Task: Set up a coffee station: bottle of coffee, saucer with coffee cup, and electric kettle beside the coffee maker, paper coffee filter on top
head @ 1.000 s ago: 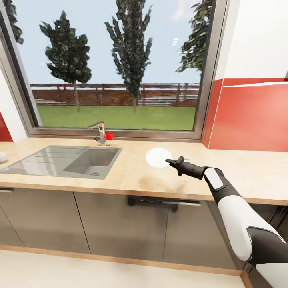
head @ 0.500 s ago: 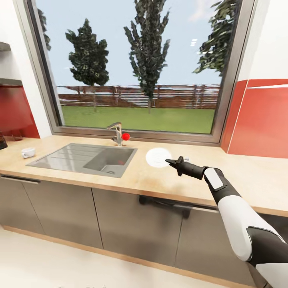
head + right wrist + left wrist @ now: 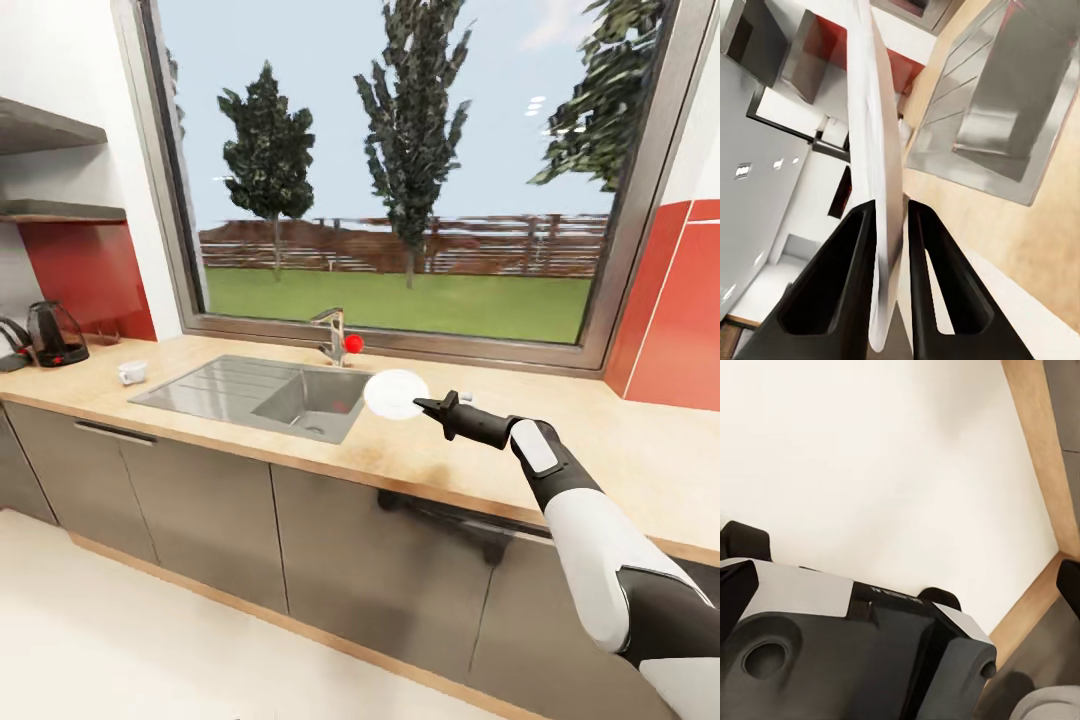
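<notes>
**A:** Where is the saucer (image 3: 396, 393)?

**B:** In the air above the kitchen countertop (image 3: 480, 455), near the sink (image 3: 255, 393). The right gripper (image 3: 428, 406) is clamped on its rim; in the right wrist view the plate (image 3: 877, 172) stands edge-on between the two fingers (image 3: 844, 277), pinched on both faces.

**A:** How will it handle?

**B:** It is probably light, stiff and brittle, and a glazed rim is likely slippery. A narrow edge pinch leaves most of the plate hanging free, so it could pivot or slide out if swung fast.

**A:** And the rest of the station?

**B:** The electric kettle (image 3: 55, 334) stands far along the counter by the red wall, with the coffee cup (image 3: 131, 372) between it and the sink. A dark object is cut off beside the kettle; it may be the coffee maker, but that is uncertain. The left gripper's state cannot be told from its wrist view, which shows pale floor (image 3: 885, 465).
</notes>
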{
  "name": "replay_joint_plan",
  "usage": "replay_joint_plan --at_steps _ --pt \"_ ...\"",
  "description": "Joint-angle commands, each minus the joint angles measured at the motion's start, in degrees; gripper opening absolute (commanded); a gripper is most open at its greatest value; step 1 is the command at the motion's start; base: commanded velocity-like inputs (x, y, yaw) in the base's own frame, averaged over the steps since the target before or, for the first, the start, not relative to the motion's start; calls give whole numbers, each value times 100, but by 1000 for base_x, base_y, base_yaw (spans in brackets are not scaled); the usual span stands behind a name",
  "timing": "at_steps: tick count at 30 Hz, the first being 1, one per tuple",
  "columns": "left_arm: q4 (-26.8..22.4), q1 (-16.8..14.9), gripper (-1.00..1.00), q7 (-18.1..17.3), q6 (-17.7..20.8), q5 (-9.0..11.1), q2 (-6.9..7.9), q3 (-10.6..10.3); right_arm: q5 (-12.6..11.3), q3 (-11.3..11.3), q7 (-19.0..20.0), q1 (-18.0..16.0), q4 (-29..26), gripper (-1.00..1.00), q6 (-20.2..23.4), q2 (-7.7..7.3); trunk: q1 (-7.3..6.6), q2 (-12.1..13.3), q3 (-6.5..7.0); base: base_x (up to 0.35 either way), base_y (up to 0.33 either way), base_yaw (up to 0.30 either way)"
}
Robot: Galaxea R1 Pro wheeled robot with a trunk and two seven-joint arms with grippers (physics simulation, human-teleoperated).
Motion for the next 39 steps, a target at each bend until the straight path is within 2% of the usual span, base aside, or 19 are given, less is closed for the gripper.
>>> replay_joint_plan --at_steps 1,9,10,14,28,39 --pt "-1 -4 100 -6 38 60 1 -48 16 -25 35 -5 1 -100 31 2 0 -4 -5 146 64 68" --pt "-1 -4 100 -4 38 61 1 -45 17 -12 31 -5 1 -100 26 9 0 -4 -2 189 117 179" --pt "-1 -4 100 -4 38 61 1 -41 17 171 27 -5 1 -100 3 10 0 -4 -2 22 80 268" --pt "-1 -4 100 -4 38 61 1 -39 17 383 34 -5 9 -100 -306 11 0 -4 -2 23 229 271" --pt "-1 -4 100 -4 38 61 1 -31 17 394 35 -5 10 -100 -326 11 0 -4 -2 100 302 273" --pt "-1 -4 100 -4 38 61 1 -31 17 388 35 -5 10 -100 -326 11 0 -4 -2 203 293 273"
